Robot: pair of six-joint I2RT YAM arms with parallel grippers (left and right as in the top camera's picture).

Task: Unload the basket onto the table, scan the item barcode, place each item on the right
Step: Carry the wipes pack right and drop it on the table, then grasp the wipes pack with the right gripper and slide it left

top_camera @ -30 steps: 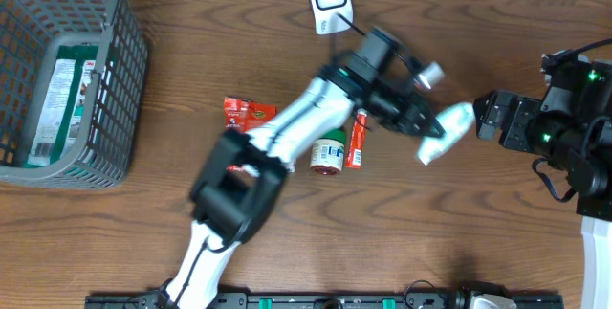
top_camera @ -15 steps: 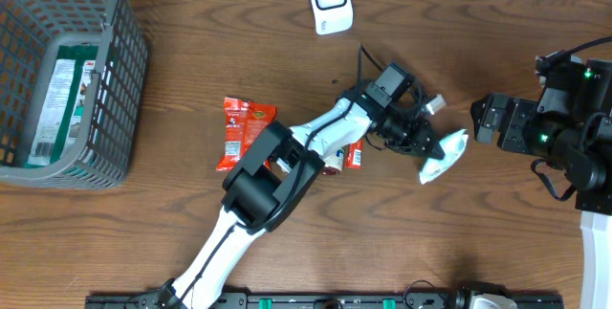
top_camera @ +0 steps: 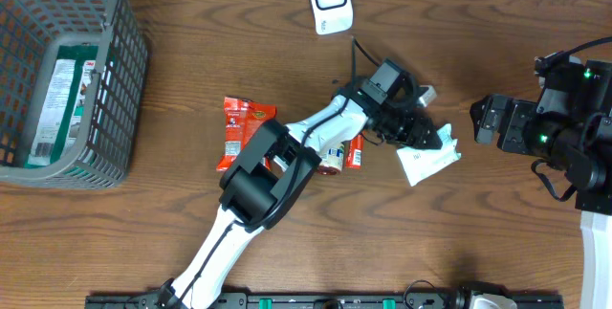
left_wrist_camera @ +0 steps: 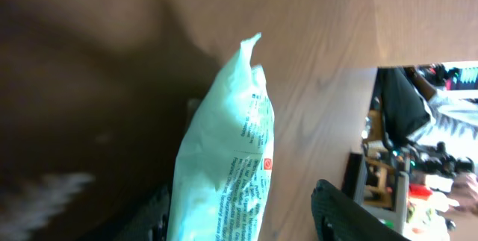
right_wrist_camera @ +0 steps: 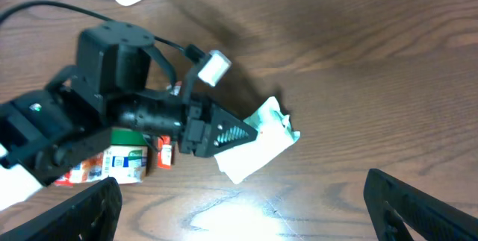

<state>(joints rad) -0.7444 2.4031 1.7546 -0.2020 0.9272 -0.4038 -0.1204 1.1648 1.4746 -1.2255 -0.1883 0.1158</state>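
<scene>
The item, a white and pale green pouch [top_camera: 427,163], lies on the table right of centre, also seen in the right wrist view [right_wrist_camera: 258,148]. My left gripper [top_camera: 435,139] is low over its upper left end, open. In the left wrist view the pouch [left_wrist_camera: 228,159] sits between the jaws, against the left finger [left_wrist_camera: 160,211] and apart from the right one [left_wrist_camera: 343,211]. Printed text shows on it, but no barcode. The white scanner [top_camera: 328,0] stands at the back edge. My right gripper [top_camera: 483,121] hangs open to the pouch's right, holding nothing.
A grey basket [top_camera: 115,89] at the far left holds a green package [top_camera: 57,99]. A red snack packet [top_camera: 239,127], a small tub with a green lid [top_camera: 330,156] and a red tube [top_camera: 356,151] lie under the left arm. The arm's own cable runs along the arm.
The left gripper carried the pouch down to the table, and its jaws have come apart. The pouch now lies flat. The right arm has stayed put.
</scene>
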